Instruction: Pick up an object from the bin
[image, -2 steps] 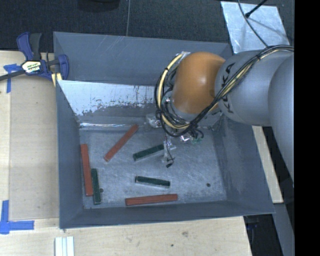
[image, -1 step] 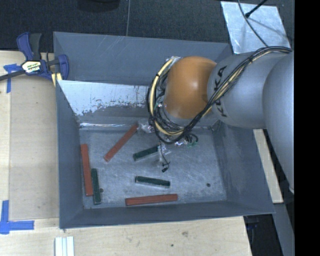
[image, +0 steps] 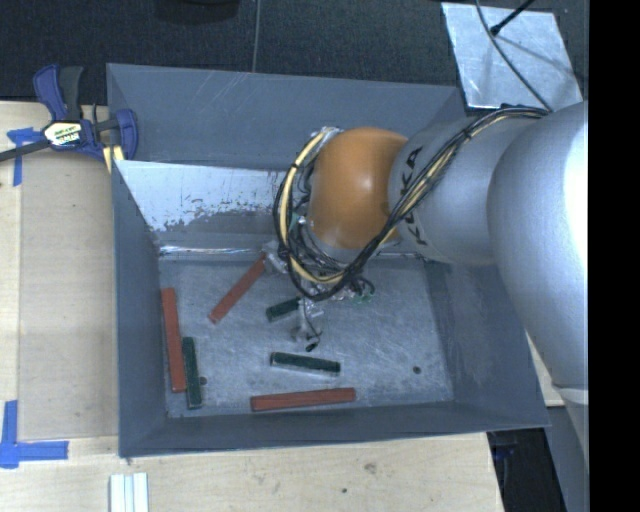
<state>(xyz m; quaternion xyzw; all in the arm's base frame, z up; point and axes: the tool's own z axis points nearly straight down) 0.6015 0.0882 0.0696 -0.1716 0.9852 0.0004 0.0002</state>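
Note:
My gripper (image: 310, 325) hangs below the orange wrist cover, low over the middle of the bin floor. A short dark green stick (image: 281, 311) lies right at its left side, one end running in under the gripper. Just in front of the gripper lies a second dark green stick (image: 305, 363), flat and nearly level. A red-brown stick (image: 237, 290) lies tilted to the gripper's left, its upper end near the back wall.
A long red-brown stick (image: 302, 399) lies along the front wall. Against the left wall rest another red-brown stick (image: 173, 338) and a dark green one (image: 191, 372). The arm covers the bin's right back part.

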